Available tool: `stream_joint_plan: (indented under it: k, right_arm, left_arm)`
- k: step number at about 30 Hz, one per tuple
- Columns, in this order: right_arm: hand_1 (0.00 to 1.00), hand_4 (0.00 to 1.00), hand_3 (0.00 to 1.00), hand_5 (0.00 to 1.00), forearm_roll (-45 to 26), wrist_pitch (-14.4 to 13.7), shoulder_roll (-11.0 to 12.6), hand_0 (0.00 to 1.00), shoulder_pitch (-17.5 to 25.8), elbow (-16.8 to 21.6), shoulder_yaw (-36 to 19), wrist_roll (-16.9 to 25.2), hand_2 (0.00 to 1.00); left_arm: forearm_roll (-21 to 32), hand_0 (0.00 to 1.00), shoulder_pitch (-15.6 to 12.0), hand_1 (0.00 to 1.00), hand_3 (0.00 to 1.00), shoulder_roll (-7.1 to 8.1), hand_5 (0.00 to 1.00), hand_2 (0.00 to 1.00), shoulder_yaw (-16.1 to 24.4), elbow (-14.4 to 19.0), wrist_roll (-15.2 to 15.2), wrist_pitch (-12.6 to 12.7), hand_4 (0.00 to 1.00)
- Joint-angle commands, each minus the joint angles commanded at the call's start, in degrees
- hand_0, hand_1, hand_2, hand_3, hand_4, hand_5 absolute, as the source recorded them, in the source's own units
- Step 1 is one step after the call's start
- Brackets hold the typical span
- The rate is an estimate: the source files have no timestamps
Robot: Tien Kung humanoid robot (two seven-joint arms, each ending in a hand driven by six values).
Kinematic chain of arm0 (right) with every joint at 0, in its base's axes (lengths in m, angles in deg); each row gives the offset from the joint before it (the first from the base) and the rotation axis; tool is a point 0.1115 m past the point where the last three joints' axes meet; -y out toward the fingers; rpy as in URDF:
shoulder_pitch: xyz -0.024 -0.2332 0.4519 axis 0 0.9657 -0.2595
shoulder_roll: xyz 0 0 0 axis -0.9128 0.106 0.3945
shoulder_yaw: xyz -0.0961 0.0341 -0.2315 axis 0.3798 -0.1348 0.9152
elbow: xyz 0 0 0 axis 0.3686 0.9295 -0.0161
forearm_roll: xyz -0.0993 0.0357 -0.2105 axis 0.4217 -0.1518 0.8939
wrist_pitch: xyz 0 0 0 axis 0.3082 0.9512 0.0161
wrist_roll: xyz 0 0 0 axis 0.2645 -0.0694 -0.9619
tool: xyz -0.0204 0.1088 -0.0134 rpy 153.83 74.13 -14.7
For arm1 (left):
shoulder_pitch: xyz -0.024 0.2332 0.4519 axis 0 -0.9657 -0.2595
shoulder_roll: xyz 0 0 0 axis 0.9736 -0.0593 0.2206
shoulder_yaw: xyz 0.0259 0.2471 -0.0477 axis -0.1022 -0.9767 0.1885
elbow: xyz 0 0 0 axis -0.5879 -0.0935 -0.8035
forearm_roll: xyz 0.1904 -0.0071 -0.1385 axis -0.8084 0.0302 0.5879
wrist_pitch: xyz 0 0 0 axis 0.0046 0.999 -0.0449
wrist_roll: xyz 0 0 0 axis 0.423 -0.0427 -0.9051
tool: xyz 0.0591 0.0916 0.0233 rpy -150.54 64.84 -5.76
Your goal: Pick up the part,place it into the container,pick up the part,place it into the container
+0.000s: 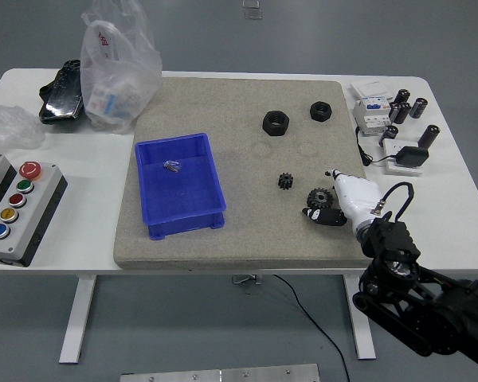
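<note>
White right hand (340, 200) partly hides one gear (319, 196); grip unclear.

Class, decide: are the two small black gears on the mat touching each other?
Apart. The head view shows bare mat between the smaller gear and the larger gear beside the right hand.

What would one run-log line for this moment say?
right hand: open at larger gear | small gear: on mat | blue bin: no gears
</note>
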Motion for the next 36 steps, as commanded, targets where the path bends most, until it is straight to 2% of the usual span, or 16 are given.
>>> stream_joint_plan:
  k: [4,5,10,11,14,19,24,28,34,35,36]
  right_arm:
    - [0.496,0.423,0.639,0.179,-0.1,-1.2,0.0,0.366,-0.4,-0.6,1.1,0.0,0.447]
    - [0.446,0.376,0.533,0.164,-0.1,-1.5,-0.1,0.339,-0.6,-0.8,1.5,0.0,0.337]
    - [0.446,0.376,0.533,0.164,-0.7,-2.0,0.0,0.339,-0.9,-1.6,3.0,0.0,0.337]
    - [0.433,0.346,0.463,0.157,-0.7,-2.1,0.0,0.335,-0.9,-1.6,3.2,0.0,0.295]
    - [0.433,0.346,0.463,0.157,-0.4,-2.7,0.2,0.335,-1.0,-1.4,3.2,0.0,0.295]
    - [0.43,0.323,0.454,0.159,0.4,-4.1,1.2,0.329,-1.7,1.1,3.3,0.0,0.278]
    - [0.428,0.315,0.445,0.165,0.3,-5.4,1.8,0.325,-5.3,5.1,5.2,0.0,0.271]
    - [0.428,0.315,0.445,0.165,-1.2,-6.9,0.7,0.325,-8.8,7.3,7.5,0.0,0.271]
    - [0.432,0.317,0.446,0.164,-8.0,-12.7,-3.5,0.328,-15.1,8.0,13.2,0.8,0.27]
    - [0.456,0.379,0.461,0.084,-9.3,-13.7,-4.1,0.405,-16.0,7.9,14.1,1.7,0.347]
    - [0.456,0.379,0.461,0.084,-10.6,-14.5,-4.8,0.405,-16.9,7.7,15.1,2.7,0.347]
  left_arm:
    - [0.0,0.793,0.0,0.746,0.764,0.01,0.567,0.71,0.0,0.0,0.0,0.0,0.851]
    - [0.0,0.792,0.0,0.745,0.764,0.02,0.566,0.71,0.0,0.0,0.0,0.0,0.85]
    - [0.0,0.792,0.0,0.745,0.764,0.02,0.566,0.71,0.0,0.0,0.0,-0.1,0.85]
    - [0.0,0.791,0.0,0.745,0.763,0.02,0.566,0.709,0.0,0.0,0.0,-0.1,0.85]
    - [0.0,0.791,0.0,0.745,0.763,0.0,0.566,0.709,0.0,0.0,0.0,-0.1,0.85]
    - [0.0,0.791,0.0,0.744,0.763,-0.01,0.566,0.709,0.1,0.0,0.0,0.0,0.85]
    - [-0.1,0.791,0.1,0.744,0.762,0.03,0.564,0.709,0.2,0.0,0.1,0.0,0.848]
    - [-0.1,0.791,0.2,0.744,0.762,0.01,0.564,0.709,0.1,0.0,0.1,0.0,0.848]
    - [-0.3,0.791,0.1,0.744,0.763,-0.04,0.564,0.708,0.2,0.0,0.4,0.0,0.847]
    - [-0.3,0.791,0.1,0.744,0.762,-0.06,0.562,0.708,0.3,0.0,0.5,0.0,0.847]
    - [-0.4,0.791,0.1,0.744,0.762,-0.08,0.562,0.708,0.3,0.0,0.6,0.0,0.847]
